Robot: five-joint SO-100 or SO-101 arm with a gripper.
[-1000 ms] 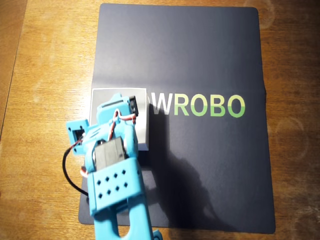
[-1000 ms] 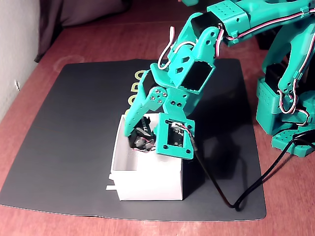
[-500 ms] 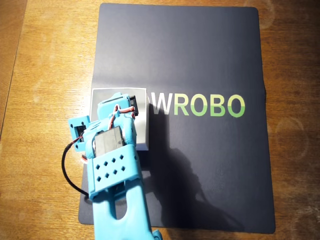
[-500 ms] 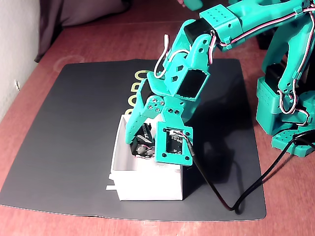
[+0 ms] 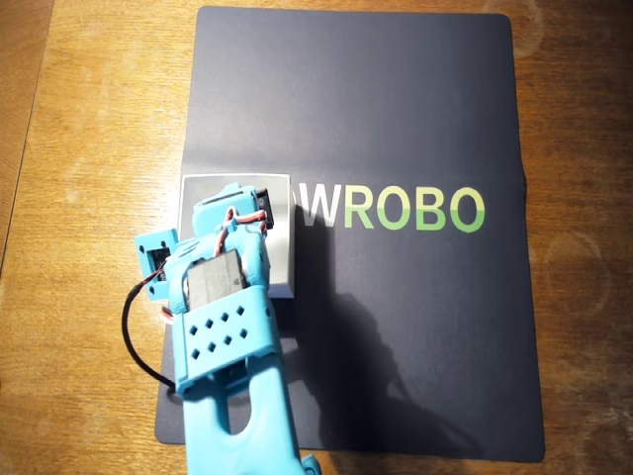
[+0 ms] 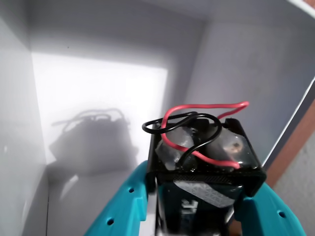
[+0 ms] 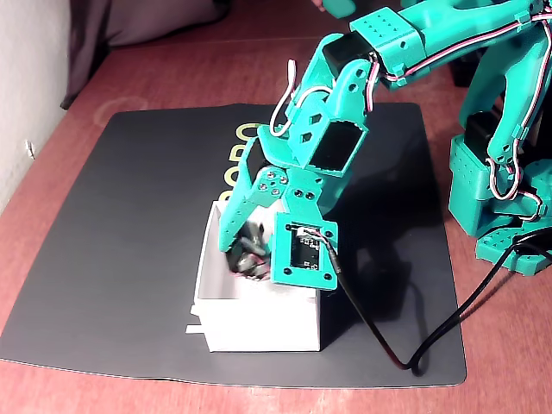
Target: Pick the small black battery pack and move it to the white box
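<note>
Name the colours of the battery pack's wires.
Red and black wires, clearest in the wrist view.

A wooden table (image 5: 89,148) carries a dark mat (image 5: 396,109), on which the white box (image 7: 259,323) stands.

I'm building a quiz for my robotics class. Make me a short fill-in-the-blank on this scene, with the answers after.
1. The tool is shut on the small black ____ pack.
2. In the wrist view, the pack's two thin wires are black and ____.
3. The white box stands on a dark ____.
4. The arm's printed parts are ____ in the fixed view.

Answers: battery; red; mat; green
</note>
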